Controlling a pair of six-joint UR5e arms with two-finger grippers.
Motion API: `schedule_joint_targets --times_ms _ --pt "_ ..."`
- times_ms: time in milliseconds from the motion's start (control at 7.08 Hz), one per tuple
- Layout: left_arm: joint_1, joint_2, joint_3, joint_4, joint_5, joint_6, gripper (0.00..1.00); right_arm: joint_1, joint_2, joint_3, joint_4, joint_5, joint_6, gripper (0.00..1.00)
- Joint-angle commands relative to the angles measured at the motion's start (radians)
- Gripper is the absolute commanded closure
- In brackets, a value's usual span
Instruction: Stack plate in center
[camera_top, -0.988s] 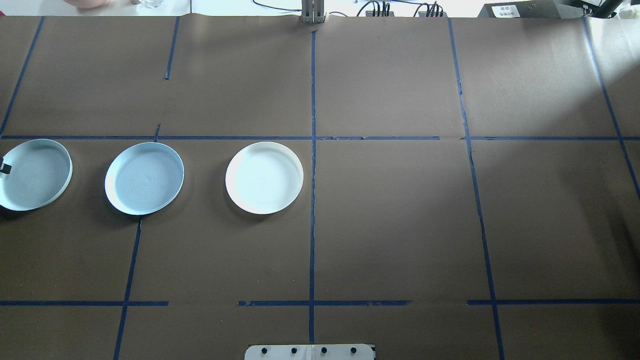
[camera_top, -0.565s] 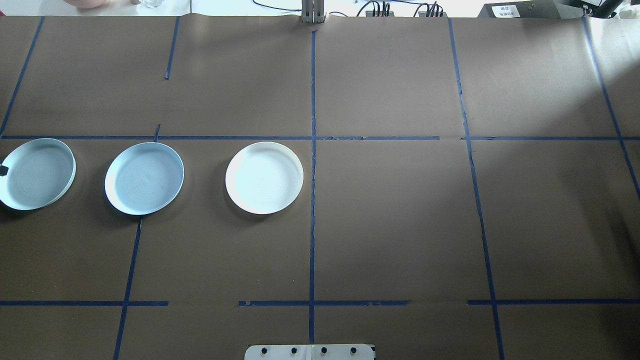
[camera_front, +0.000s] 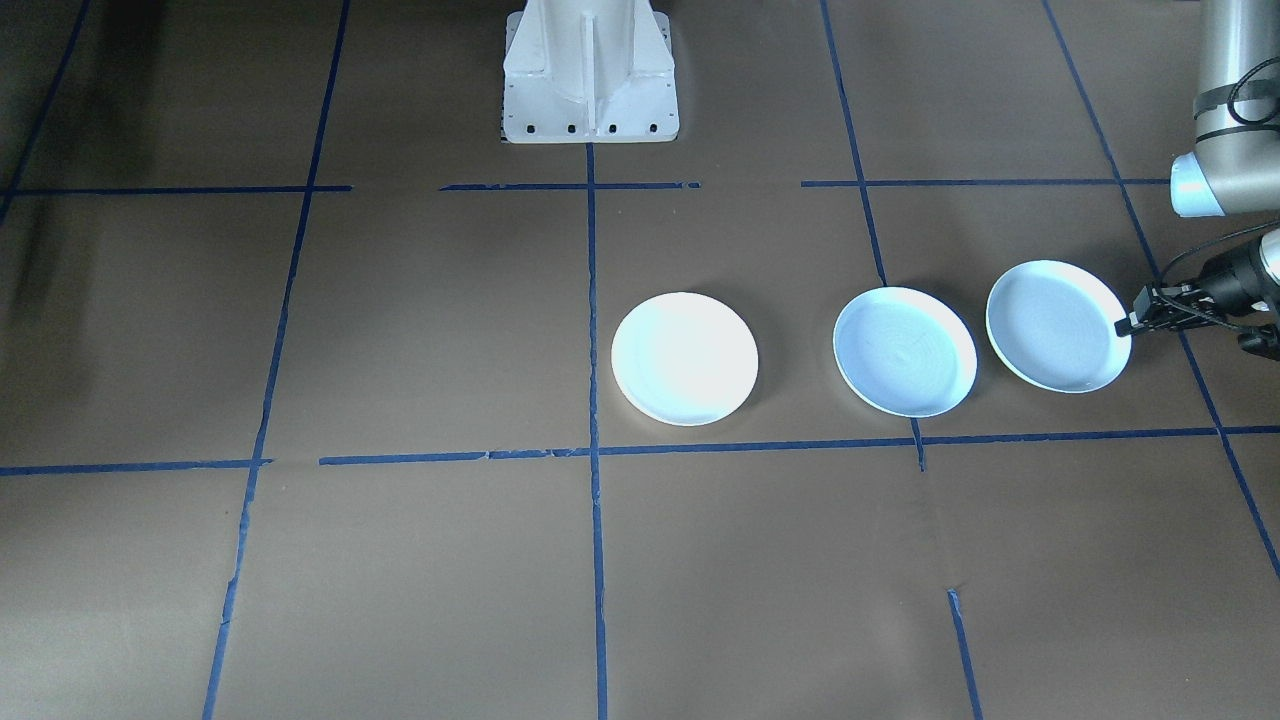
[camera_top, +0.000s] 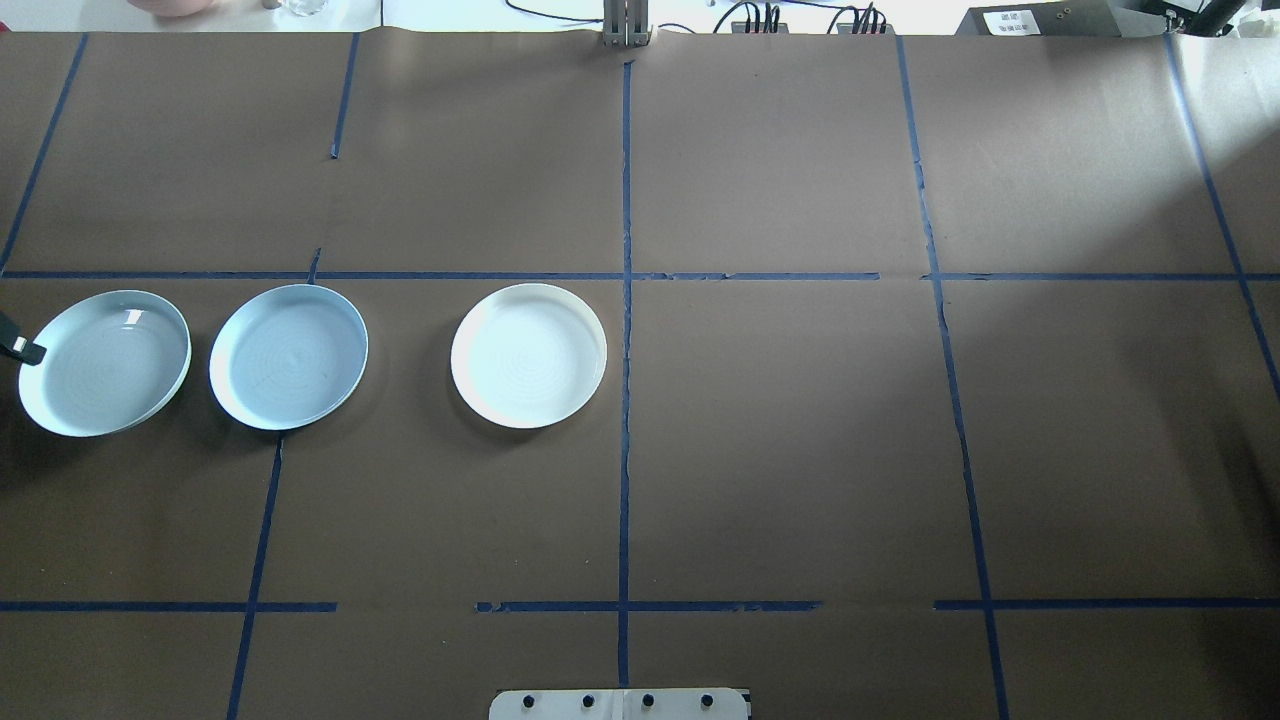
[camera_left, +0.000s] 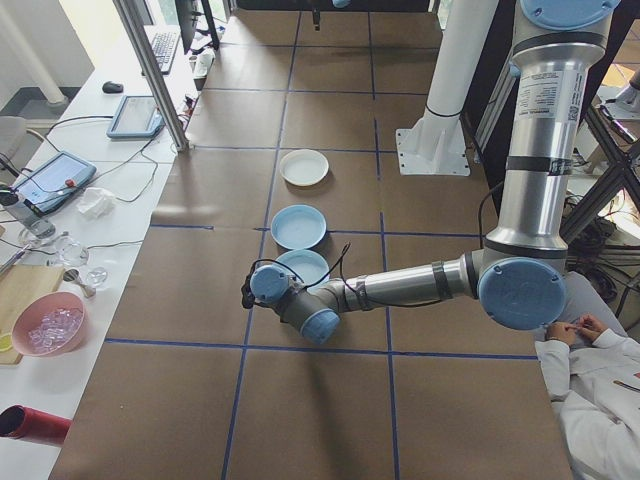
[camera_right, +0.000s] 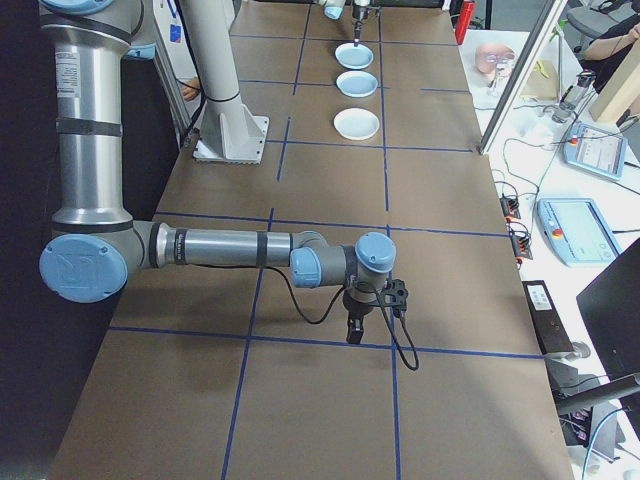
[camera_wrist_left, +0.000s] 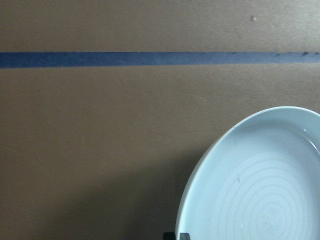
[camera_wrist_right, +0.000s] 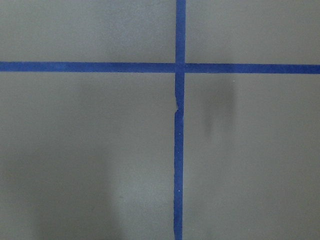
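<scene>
Pale plate (camera_top: 105, 363) rim pinched by left claw (camera_top: 25, 351)

Near arm (camera_right: 230, 247) low over table (camera_right: 330, 400); three plates (camera_right: 357, 123) far.

blue tape lines (camera_top: 625, 400) grid the brown counter (camera_top: 800, 450); a pink bowl (camera_left: 47, 323) and two tablets (camera_left: 135, 116) sit on a side desk (camera_left: 60, 250).
</scene>
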Motion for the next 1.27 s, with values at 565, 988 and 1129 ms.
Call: schedule_joint_targets --times_ms 565,988,1129 --pt "0.009 -0.019 -0.130 -0.015 -0.008 -0.227 1.00 0.000 0.000 0.000 0.000 0.000 0.000 0.00" --pt "0.148 -0.036 -0.199 -0.016 0.106 -0.370 1.00 0.000 0.000 0.000 0.000 0.000 0.000 0.00" --pt "0.167 -0.069 -0.202 -0.015 0.162 -0.428 1.00 0.000 0.000 0.000 0.000 0.000 0.000 0.00"
